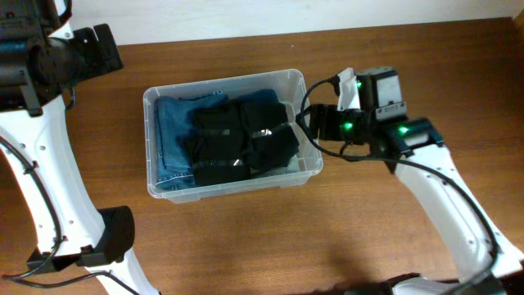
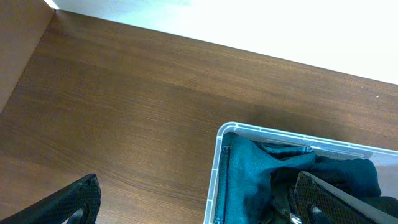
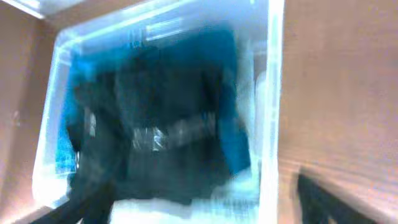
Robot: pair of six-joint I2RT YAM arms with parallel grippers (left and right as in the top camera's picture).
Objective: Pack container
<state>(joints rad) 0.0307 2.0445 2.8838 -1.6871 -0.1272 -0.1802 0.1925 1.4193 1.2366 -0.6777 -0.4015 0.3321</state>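
The right claw (image 1: pixel 301 123) hangs at the right-hand short wall of the clear rectangular plastic container (image 1: pixel 225 79), which stands on the brown wooden table (image 1: pixel 246 246). In the blurred right wrist view this claw (image 3: pixel 205 186) is spread wide and grips nothing. One finger is over the contents and the other is over bare table outside. The container's wall (image 3: pixel 273 93) runs up between them, so the jaws straddle it. Whether either finger touches the plastic cannot be told.

Ahead of the right claw and inside the container lies a heap of folded black fabric garments (image 1: pixel 246 143), seen from the wrist as a dark mass (image 3: pixel 161 106). Beyond it, against the wall farthest from this claw, lies a folded blue denim garment (image 1: pixel 168 131).

The left claw (image 1: pixel 106 49) is raised well apart from the container, which lies to its right. In the left wrist view it (image 2: pixel 196 193) is also released, fingers far apart with nothing between them but table. One rounded corner of the container (image 2: pixel 280 134) shows by its right-hand finger, with blue denim (image 2: pixel 245 174) inside.
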